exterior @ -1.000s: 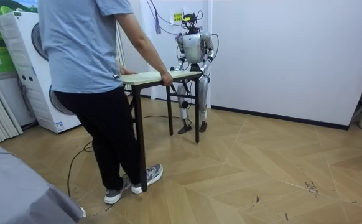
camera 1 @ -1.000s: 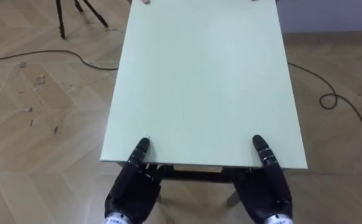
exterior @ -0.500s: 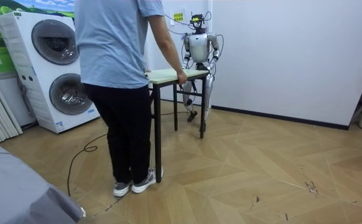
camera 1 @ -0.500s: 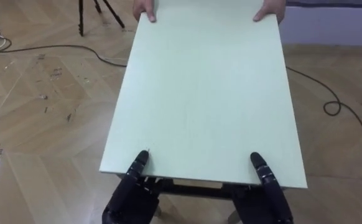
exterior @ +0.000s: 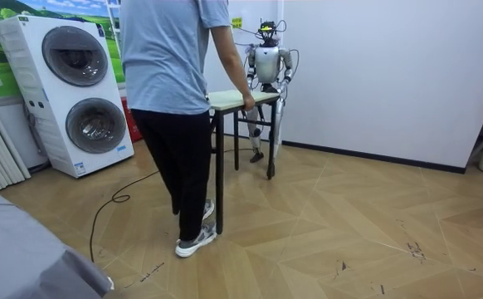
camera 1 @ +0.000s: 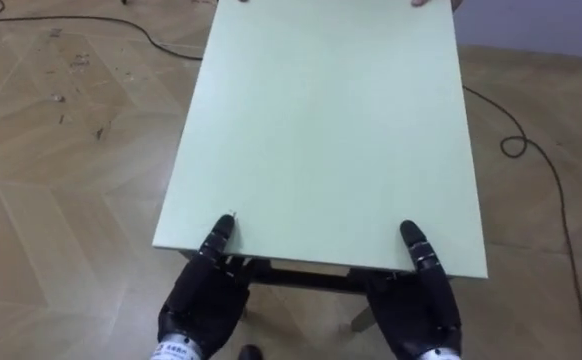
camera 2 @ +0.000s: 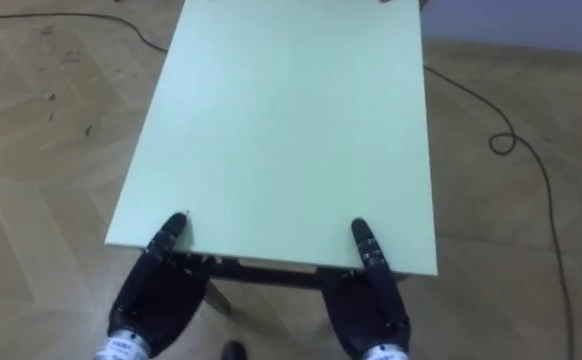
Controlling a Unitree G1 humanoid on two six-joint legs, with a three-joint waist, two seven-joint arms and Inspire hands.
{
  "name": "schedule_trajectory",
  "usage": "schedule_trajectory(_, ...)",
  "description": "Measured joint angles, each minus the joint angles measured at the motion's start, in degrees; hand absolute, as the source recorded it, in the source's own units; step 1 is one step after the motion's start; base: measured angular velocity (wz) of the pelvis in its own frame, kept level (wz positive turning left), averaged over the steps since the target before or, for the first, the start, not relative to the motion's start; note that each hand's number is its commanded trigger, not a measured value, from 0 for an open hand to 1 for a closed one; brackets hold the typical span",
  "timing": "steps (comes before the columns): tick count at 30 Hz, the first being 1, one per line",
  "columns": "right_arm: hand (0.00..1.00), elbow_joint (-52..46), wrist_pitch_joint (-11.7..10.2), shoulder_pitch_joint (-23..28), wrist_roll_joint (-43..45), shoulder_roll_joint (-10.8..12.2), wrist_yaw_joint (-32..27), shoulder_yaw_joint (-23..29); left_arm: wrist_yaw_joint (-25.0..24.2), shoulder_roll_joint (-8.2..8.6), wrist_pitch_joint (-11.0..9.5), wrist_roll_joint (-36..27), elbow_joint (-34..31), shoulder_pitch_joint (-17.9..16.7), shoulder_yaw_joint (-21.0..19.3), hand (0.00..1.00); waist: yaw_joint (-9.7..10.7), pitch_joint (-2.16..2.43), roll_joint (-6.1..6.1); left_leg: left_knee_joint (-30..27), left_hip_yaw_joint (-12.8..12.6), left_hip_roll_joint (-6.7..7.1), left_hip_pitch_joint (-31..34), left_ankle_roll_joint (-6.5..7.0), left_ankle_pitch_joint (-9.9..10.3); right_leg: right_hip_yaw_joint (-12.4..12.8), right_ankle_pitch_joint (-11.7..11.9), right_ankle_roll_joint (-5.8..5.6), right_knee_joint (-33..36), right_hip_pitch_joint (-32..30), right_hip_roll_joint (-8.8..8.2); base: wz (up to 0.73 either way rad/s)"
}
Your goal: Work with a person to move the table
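the robot stands at the far end of the room, close to the white wall (exterior: 374, 75), with the pale green worktop (camera 1: 321, 130) stretched between it and a person (exterior: 175, 83) in a light blue shirt and black trousers. the person has their back to the room view and holds the opposite short end, one hand (exterior: 247, 103) closed on the corner there. one of their shoes is flat on the floor, the other raised at the heel.

from the robot's head, the worktop runs lengthways away from it over the herringbone wood floor (camera 1: 61, 180). the left hand (camera 1: 203, 300) is at the near edge towards the left corner, its thumb laid over the top and the rest tucked beneath, so the edge is pinched between them. the right hand (camera 1: 421, 300) grips the same edge towards the right corner in the same way, thumb on top and palm below. the two hands are well apart. black frame bars show just under the near edge, between the hands.

the worktop's black legs hang down near the floor; from the room view i can't quite make out whether they touch it. two stacked washing machines (exterior: 71, 91) stand against the wall at the room view's left, behind the person.
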State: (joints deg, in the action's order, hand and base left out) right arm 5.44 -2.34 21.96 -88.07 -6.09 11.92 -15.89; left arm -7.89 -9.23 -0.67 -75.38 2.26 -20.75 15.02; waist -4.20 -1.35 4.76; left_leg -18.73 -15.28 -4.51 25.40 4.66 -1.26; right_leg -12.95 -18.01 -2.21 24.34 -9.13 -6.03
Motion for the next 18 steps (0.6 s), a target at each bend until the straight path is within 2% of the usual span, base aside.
schedule_trajectory(1,1.0,0.31,0.0,0.03,-0.07,0.04,0.16,-0.24,-0.05,-0.13,-0.1,0.11,0.01,-0.21,-0.03,1.0,-0.37,0.03,-0.05,0.49,0.08,-0.24,-0.24,-0.37,-0.6,0.11,0.55,0.44,-0.91,0.2,0.74,-0.23)
schedule_trajectory(3,1.0,0.7,0.0,1.1,-0.34,0.2,0.7,-0.82,-0.84,-0.44,-0.26,0.74,0.02,-1.44,-0.05,1.0,-0.69,0.06,-0.32,3.28,1.33,-1.29,-1.38,-1.47,-3.5,-0.39,2.29,1.78,-3.08,0.88,2.95,-0.05)
schedule_trajectory(4,1.0,0.71,0.0,1.54,-0.37,0.2,0.87,-0.82,-1.05,-0.42,-0.28,0.91,0.02,-1.73,0.04,1.0,-0.76,0.07,-0.53,3.84,1.29,-1.73,-1.58,-1.62,-4.22,-0.33,2.58,2.11,-3.42,0.97,3.63,0.0)
schedule_trajectory(5,1.0,0.7,-0.05,2.01,-0.65,0.16,0.94,-1.06,-1.43,-0.51,-0.62,1.13,0.03,-2.23,0.54,1.0,-1.31,0.01,-0.84,5.64,1.36,-2.36,-2.3,-2.31,-5.85,-0.13,3.26,2.98,-4.0,0.9,4.65,-0.14)
schedule_trajectory(6,1.0,0.69,-0.37,2.23,-0.97,-0.06,0.94,-1.48,-1.52,-0.73,-0.83,1.04,0.02,-2.4,0.79,1.0,-2.21,0.0,-1.43,8.1,1.67,-3.1,-3.2,-3.61,-8.04,-0.18,4.14,4.23,-4.86,0.78,5.78,-0.23)
schedule_trajectory(7,1.0,0.64,-0.68,2.32,-1.19,-0.14,0.94,-1.78,-1.53,-0.78,-0.89,1.04,0.02,-2.38,0.87,1.0,-2.61,0.03,-1.65,9.6,1.71,-3.44,-3.67,-5.14,-9.19,-0.18,4.65,4.82,-5.26,0.58,6.34,-0.16)
schedule_trajectory(8,1.0,0.6,-0.93,2.34,-1.43,-0.22,1.1,-1.98,-1.6,-0.71,-1.31,1.06,0.04,-2.29,0.85,1.0,-2.76,0.01,-2.13,11.7,2.57,-3.88,-4.14,-8.8,-11.16,-1.25,5.89,5.93,-6.34,0.12,6.53,-0.19)
schedule_trajectory(9,1.0,0.67,-0.96,2.35,-1.49,-0.24,1.18,-1.92,-1.84,-0.52,-1.51,1.08,0.23,-2.49,0.73,1.0,-3.15,-0.18,-2.24,7.0,3.63,-3.92,-3.93,-6.54,-8.07,-2.7,6.51,6.63,-6.38,-0.15,5.78,-0.59)
schedule_trajectory(10,1.0,0.77,-0.93,2.23,-1.14,-0.63,1.17,-2.22,-2.46,-0.44,-1.65,0.39,0.27,-3.52,0.71,1.0,-4.66,-0.14,-2.17,-2.25,3.51,-3.9,-3.92,-5.04,-0.57,-5.22,6.85,6.84,-6.45,-0.12,4.19,-0.83)
schedule_trajectory(11,1.0,0.77,-0.93,1.91,-1.11,-1.15,1.17,-2.67,-2.97,-0.42,-1.8,-0.59,0.27,-4.13,0.71,1.0,-5.34,-0.11,-2.34,-7.2,3.46,-3.92,-4.04,-5.34,3.17,-6.48,6.97,7.01,-6.6,-0.11,3.61,-1.08)
schedule_trajectory(12,1.0,0.78,-0.75,1.12,-1.1,-2.39,1.16,-3.4,-4.17,-0.42,-2.04,-1.73,0.29,-5.28,0.72,1.0,-5.83,-0.21,-3.11,-16.24,4.22,-3.88,-4.1,-6.71,8.36,-9.19,7.73,6.94,-7.11,0.1,2.95,-0.74)
schedule_trajectory(13,1.0,0.78,-0.69,0.84,-1.1,-2.85,1.14,-3.68,-4.69,-0.43,-2.07,-2.26,0.28,-5.83,0.8,1.0,-5.71,-0.19,-3.73,-20.2,4.91,-3.93,-4.1,-7.07,10.17,-10.6,8.27,6.87,-7.37,0.3,2.96,-0.63)
schedule_trajectory(14,1.0,0.75,-0.54,0.75,-0.81,-3.37,1.11,-3.66,-5.37,-0.39,-1.88,-2.72,0.24,-6.84,0.92,1.0,-5.37,-0.16,-5.15,-27.08,6.39,-3.95,-4.58,-6.97,12.99,-13.38,8.76,7.2,-7.37,0.49,3.18,-0.27)
schedule_trajectory(15,1.0,0.76,-0.24,0.77,-0.48,-3.46,1.01,-3.58,-5.7,-0.18,-1.77,-2.7,0.18,-7.68,0.89,1.0,-5.02,-0.04,-5.99,-31.64,6.71,-4.28,-6.37,-6.38,14.63,-15.79,8.6,7.18,-7.26,0.53,3.23,-0.15)
schedule_trajectory(16,1.0,0.7,0.04,0.76,-0.32,-3.53,1.01,-3.43,-5.77,-0.21,-1.72,-2.7,-0.02,-7.95,0.86,1.0,-4.76,-0.01,-6.3,-33.2,6.61,-4.23,-7.88,-6.19,15.02,-17.03,8.59,7.19,-7.27,0.5,3.22,0.12)
schedule_trajectory(18,1.0,0.54,0.08,0.54,0.16,-3.39,1.34,-3.04,-5.5,-0.24,-1.67,-2.61,-0.44,-7.66,0.83,1.0,-2.36,-0.03,-7.21,-32.01,6.52,-4.81,-15.04,-6.41,16.42,-21.11,8.57,7.37,-7.02,-0.28,3.16,0.59)
